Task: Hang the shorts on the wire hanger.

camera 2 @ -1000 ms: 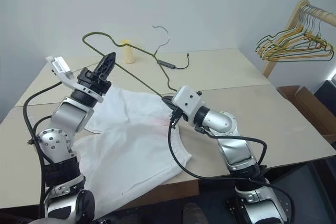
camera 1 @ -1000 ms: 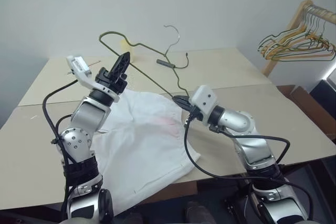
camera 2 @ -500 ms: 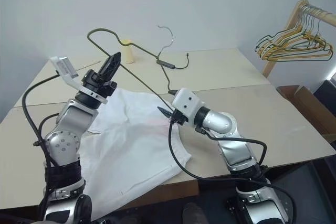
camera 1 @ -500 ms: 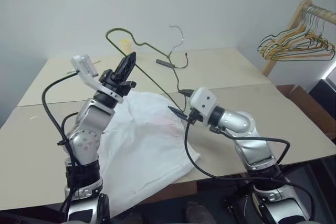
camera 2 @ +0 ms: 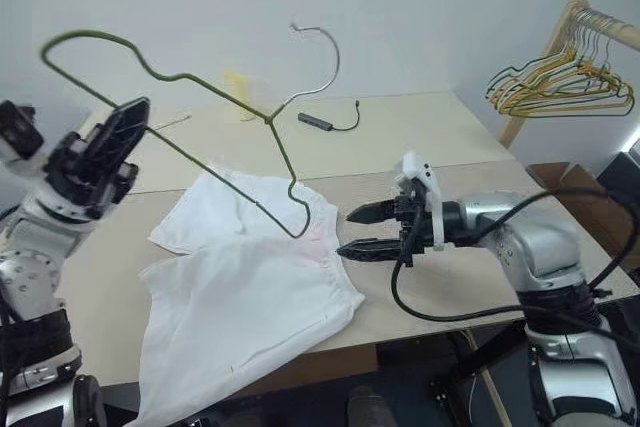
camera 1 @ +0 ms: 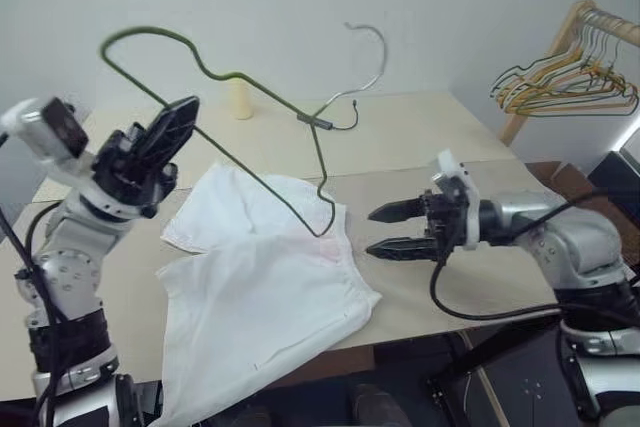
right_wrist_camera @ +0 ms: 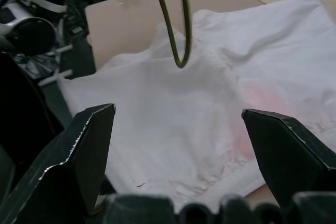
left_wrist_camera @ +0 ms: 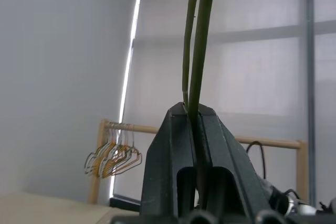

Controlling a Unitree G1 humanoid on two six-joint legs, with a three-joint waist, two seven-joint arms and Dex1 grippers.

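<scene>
My left gripper (camera 1: 178, 115) is shut on the wire hanger (camera 1: 240, 75), gripping its long bottom wire and holding it tilted in the air over the table's left half. In the left wrist view the olive wire (left_wrist_camera: 197, 40) runs up from between the closed fingers (left_wrist_camera: 173, 145). The hanger's low corner (camera 2: 296, 232) hangs just above the white shorts (camera 1: 260, 287), which lie flat on the table, with one leg drooping over the front edge. My right gripper (camera 1: 385, 230) is open beside the shorts' waistband, fingers level, pointing at them. Its wrist view shows the shorts (right_wrist_camera: 184, 129) and hanger corner (right_wrist_camera: 176, 19).
The beige table (camera 1: 450, 127) carries a cream cylinder (camera 1: 238, 97) and a small dark cable (camera 1: 330, 119) at the back. A wooden rack with coloured hangers (camera 1: 570, 82) stands at the far right, with a brown box (camera 1: 555, 175) below it.
My right gripper opened, let go of the hanger's low corner and drew back to the right. My left gripper swung the hanger up and towards the left.
</scene>
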